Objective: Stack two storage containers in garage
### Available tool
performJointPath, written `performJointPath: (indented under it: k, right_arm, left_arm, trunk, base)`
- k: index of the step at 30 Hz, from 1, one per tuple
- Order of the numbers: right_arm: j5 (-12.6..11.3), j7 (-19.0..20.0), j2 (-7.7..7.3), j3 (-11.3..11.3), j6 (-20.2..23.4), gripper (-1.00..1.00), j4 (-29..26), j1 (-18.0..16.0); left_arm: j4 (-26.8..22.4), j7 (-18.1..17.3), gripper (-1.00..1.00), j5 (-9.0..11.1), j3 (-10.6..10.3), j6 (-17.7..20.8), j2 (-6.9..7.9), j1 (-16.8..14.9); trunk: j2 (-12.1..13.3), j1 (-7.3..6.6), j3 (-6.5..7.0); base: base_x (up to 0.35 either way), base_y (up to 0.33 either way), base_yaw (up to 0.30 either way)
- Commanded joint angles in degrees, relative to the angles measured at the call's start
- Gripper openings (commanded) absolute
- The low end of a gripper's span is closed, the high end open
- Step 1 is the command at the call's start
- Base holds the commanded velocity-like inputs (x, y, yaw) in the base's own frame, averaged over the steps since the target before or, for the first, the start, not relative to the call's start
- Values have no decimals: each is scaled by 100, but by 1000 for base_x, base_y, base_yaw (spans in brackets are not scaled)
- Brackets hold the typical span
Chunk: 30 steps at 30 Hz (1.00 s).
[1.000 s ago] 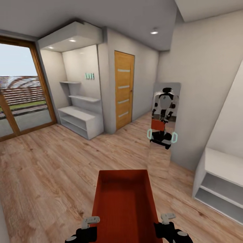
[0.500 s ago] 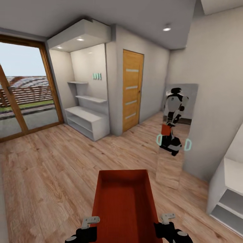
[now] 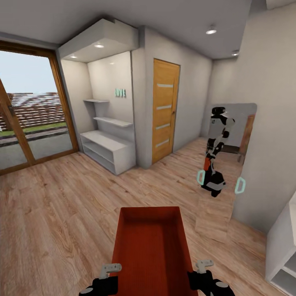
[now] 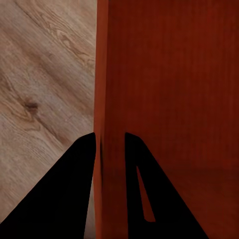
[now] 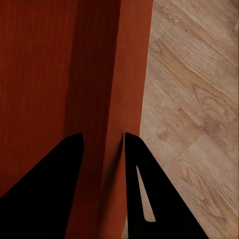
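While in transit: one container (image 3: 150,246) rides in front of the robot, over wood floor (image 3: 53,213).
Left hand (image 4: 109,144): clamped on its wall.
Right hand (image 5: 103,144): likewise.
Left to do: reach garage, stack both.

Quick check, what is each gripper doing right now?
Left gripper: closed on the left wall of the orange bin.
Right gripper: closed on the right wall of the same bin.

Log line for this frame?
phase: carrying | left gripper: shut on container wall | right gripper: same | storage container: held over wood floor
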Motion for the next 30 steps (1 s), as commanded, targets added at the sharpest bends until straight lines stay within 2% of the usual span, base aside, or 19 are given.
performJointPath:
  k: [1, 8, 17, 30]
  right_arm:
    - [37, 248, 18, -8, 34, -100, 1, 4]
    - [37, 248, 18, -7, 34, -100, 0, 4]
    - [37, 248, 18, -11, 34, -100, 0, 4]
    - [37, 248, 18, -7, 32, -100, 0, 4]
  left_arm:
    - [-22, 95, -100, -55, 50, -169, -4, -7]
    - [-22, 95, -100, -55, 50, -169, -3, -7]
    - [-22, 95, -100, -55, 50, -169, -3, -7]
    - [-22, 95, -100, -55, 50, -169, -3, -7]
  trunk:
    - [-13, 7, -14]
    - [-13, 7, -14]
    - [-13, 7, -14]
    - [-13, 7, -14]
  base:
    - [330, 0, 0]
    - [330, 0, 16]
    - [330, 0, 151]
    - [330, 0, 7]
